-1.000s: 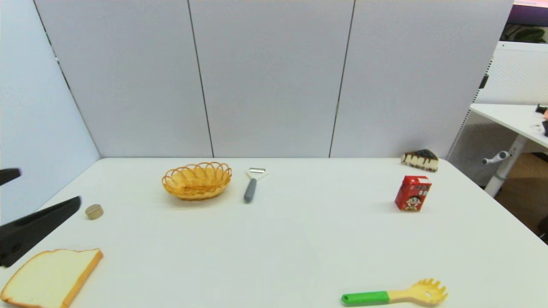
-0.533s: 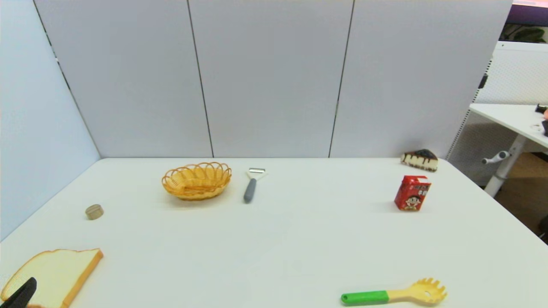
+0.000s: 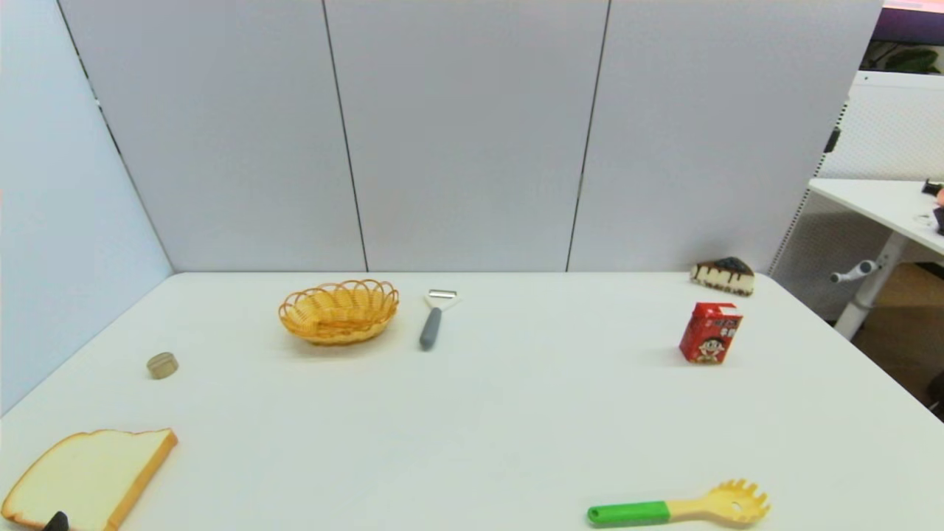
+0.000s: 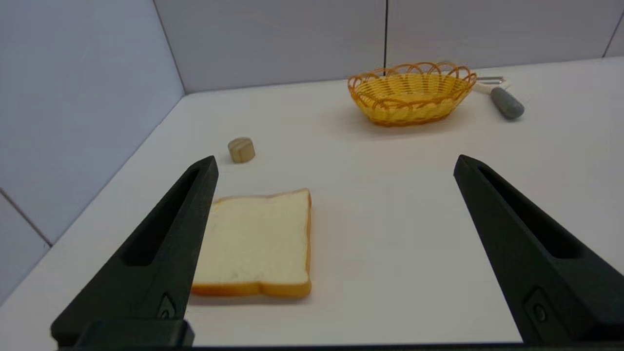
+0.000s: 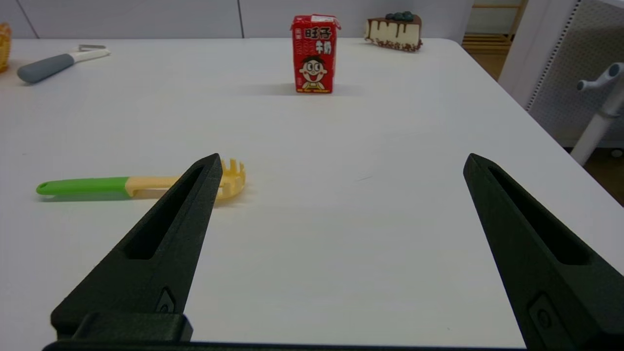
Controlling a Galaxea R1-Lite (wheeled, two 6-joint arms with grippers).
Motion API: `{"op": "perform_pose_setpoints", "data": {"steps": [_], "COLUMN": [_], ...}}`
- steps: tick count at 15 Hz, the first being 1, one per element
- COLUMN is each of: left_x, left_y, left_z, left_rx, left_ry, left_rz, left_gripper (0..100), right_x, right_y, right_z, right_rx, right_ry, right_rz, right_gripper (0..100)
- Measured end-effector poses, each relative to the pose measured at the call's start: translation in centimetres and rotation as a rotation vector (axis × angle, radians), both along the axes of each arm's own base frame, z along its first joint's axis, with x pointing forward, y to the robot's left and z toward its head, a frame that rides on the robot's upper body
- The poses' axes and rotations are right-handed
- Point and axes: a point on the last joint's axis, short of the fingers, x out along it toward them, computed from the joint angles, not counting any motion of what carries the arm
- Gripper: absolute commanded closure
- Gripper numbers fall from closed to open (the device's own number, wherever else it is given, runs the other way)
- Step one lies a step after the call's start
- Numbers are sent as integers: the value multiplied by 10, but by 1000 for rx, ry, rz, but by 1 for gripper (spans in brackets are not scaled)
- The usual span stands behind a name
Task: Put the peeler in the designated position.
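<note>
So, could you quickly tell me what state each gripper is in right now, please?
Left gripper: open, holding nothing, low near the bread slice.
Right gripper: open, holding nothing, above the table by the pasta spoon.

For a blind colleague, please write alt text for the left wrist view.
The left gripper, open and empty, hangs over a white table near a bread slice. Farther off lie a small wooden cylinder, a yellow wicker basket, and the grey-handled peeler just beside it.

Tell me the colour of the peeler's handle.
Grey, on the peeler; the right wrist view shows it best.
</note>
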Motion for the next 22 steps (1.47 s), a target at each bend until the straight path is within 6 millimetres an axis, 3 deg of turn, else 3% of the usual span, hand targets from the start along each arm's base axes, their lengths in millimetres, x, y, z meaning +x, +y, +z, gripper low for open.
{"op": "perform_pose_setpoints", "data": {"steps": [5, 22], "left_x": [-13, -16], "left_y": [0, 0], "left_z": [-34, -36], "left_rx": [-58, -128], "left_ry": [89, 57], "left_rz": [6, 18], "left_gripper": [0, 0], "right_x": [0, 0], "right_y": [0, 0], "right_z": [0, 0], "right_rx": [0, -2], "right_ry": [0, -1], "right_rz": [0, 0], "right_gripper": [0, 0]}}
